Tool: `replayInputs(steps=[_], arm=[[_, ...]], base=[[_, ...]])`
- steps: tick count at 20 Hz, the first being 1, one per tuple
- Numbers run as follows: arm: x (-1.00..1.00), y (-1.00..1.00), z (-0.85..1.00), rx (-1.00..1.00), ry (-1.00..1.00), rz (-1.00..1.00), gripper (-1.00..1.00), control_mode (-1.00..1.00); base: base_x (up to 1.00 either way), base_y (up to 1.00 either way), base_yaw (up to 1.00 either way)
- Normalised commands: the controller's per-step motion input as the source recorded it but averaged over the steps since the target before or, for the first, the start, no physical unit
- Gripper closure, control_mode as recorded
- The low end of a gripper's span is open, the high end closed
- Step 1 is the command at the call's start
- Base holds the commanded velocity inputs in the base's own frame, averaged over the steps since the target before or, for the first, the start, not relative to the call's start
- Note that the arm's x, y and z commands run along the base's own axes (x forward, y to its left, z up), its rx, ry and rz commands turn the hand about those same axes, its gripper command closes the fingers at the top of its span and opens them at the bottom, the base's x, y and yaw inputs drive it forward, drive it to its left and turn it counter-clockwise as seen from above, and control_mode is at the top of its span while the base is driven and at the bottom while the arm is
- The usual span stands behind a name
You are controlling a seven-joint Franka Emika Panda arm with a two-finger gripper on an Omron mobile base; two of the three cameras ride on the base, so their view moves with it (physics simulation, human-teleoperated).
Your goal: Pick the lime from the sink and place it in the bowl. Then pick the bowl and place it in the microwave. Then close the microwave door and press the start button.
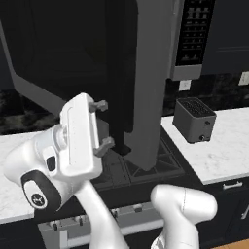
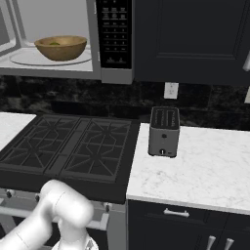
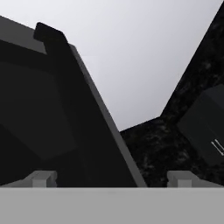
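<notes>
The microwave (image 2: pixel 113 73) hangs over the stove with its door swung out. The wooden bowl (image 2: pixel 61 47) sits on the turntable inside, and a small green bit of the lime (image 2: pixel 54 43) shows over its rim. The microwave door (image 1: pixel 58 53) is a dark glass panel in a grey frame, with its dark handle (image 1: pixel 121 73) upright. My gripper (image 1: pixel 102 124) is open and empty in front of the door's outer face, with its fingertips (image 1: pixel 100 105) pointing at the handle's lower end. In the hand view, the door (image 3: pixel 39 113) slants between the fingertips (image 3: pixel 41 178). The dark button panel (image 2: pixel 114 31) is on the microwave's right side.
A grey toaster (image 2: pixel 163 132) stands on the white marble counter (image 2: pixel 205 171) to the right of the black gas stove (image 2: pixel 73 146). Dark cabinets (image 2: pixel 190 39) hang to the right of the microwave. The stove's front edge with knobs lies below my arm.
</notes>
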Motion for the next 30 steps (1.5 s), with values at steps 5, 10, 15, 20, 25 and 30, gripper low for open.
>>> replayInputs(steps=[5, 10, 15, 20, 25, 30], arm=[[0.01, -0.98, 0.21, 0.08, 0.0, 0.08, -1.0, -1.0], [0.41, -0.85, 0.15, 0.07, 0.02, 0.11, -1.0, -1.0], [0.72, -0.77, 0.08, 0.11, 0.0, 0.28, -1.0, -1.0], [0.96, -0.46, 0.0, 0.12, 0.0, 0.39, -1.0, -1.0], [1.0, -0.08, 0.0, 0.11, 0.03, 0.37, -1.0, -1.0], [1.0, 0.0, 0.0, 0.1, 0.07, 0.3, -1.0, -1.0]], base=[[0.0, 0.0, 0.0], [0.0, 0.0, 0.0], [0.0, 0.0, 0.0], [0.0, 0.0, 0.0], [0.0, 0.0, 0.0], [0.0, 0.0, 0.0]])
